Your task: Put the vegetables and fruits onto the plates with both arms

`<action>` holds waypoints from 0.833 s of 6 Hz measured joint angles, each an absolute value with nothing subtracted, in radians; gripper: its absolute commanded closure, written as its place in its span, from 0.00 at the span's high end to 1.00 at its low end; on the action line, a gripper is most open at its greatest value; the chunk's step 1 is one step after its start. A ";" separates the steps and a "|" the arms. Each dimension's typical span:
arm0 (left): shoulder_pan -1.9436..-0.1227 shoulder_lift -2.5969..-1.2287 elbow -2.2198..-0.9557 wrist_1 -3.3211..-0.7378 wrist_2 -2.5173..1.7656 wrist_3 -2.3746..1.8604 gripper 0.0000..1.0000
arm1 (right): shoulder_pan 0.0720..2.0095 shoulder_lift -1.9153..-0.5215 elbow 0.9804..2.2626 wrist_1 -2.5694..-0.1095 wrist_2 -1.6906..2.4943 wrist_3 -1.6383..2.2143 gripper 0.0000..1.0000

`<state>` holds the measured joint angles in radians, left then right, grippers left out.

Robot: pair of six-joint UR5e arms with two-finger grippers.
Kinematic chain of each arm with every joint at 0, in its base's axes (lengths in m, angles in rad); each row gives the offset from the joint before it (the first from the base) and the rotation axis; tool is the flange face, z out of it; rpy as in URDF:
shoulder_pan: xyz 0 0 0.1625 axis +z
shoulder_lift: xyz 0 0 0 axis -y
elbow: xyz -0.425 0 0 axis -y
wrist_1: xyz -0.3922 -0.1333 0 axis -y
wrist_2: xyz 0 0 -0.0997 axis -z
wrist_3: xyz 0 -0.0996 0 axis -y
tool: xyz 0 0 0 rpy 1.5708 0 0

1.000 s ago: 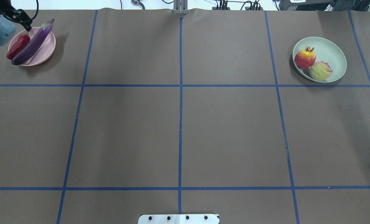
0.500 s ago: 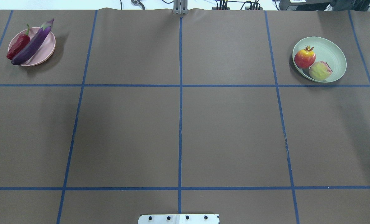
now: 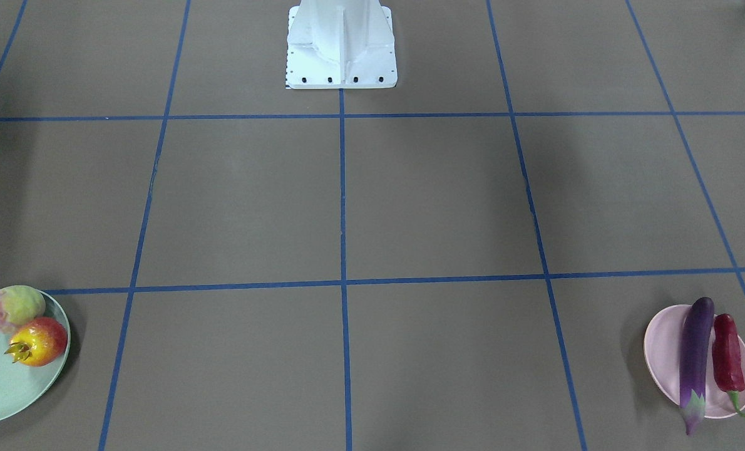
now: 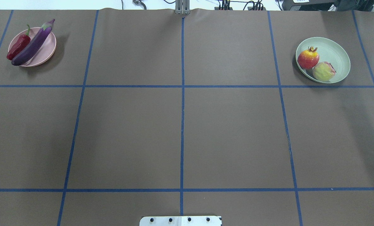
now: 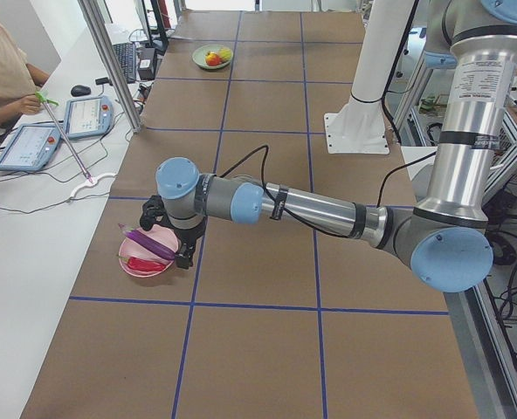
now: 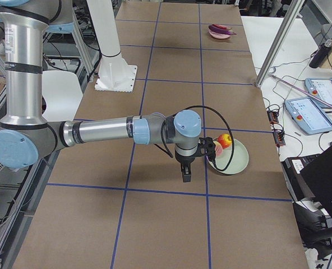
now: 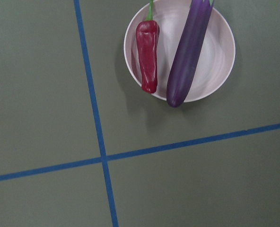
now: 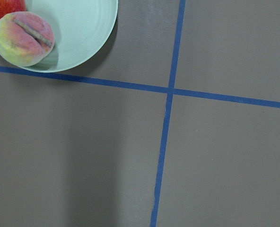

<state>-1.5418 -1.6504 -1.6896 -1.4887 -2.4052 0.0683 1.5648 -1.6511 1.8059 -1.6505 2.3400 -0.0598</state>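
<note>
The purple eggplant (image 4: 33, 44) and the red chili (image 4: 18, 47) lie side by side on the pink plate (image 4: 47, 50) at the far left. The pomegranate (image 4: 308, 59) and the peach (image 4: 323, 71) sit on the mint plate (image 4: 338, 55) at the far right. My left gripper (image 5: 184, 253) shows only in the exterior left view, just beside the pink plate (image 5: 141, 262). My right gripper (image 6: 187, 175) shows only in the exterior right view, beside the mint plate (image 6: 233, 159). Both are open. The wrist views show no fingers.
The white base block (image 4: 180, 220) stands at the table's near edge. Blue tape lines (image 4: 182, 125) divide the brown table. An operator (image 5: 1, 70) sits with tablets (image 5: 88, 118) on a side bench beyond a metal post (image 5: 110, 61).
My left arm, which hung over the chili on the pink plate, has drawn back out of the overhead view past its left edge. The plates and produce have not moved.
</note>
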 measured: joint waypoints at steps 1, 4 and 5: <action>-1.559 -1.585 -1.725 -1.458 -2.397 0.121 1.00 | 1.568 -1.652 1.807 -1.651 2.341 -0.060 0.99; -1.596 -1.490 -1.773 -1.444 -2.360 0.137 1.00 | 1.569 -1.655 1.811 -1.651 2.339 -0.060 0.99; -1.611 -1.475 -1.787 -1.446 -2.342 0.137 1.00 | 1.569 -1.657 1.810 -1.650 2.340 -0.058 1.00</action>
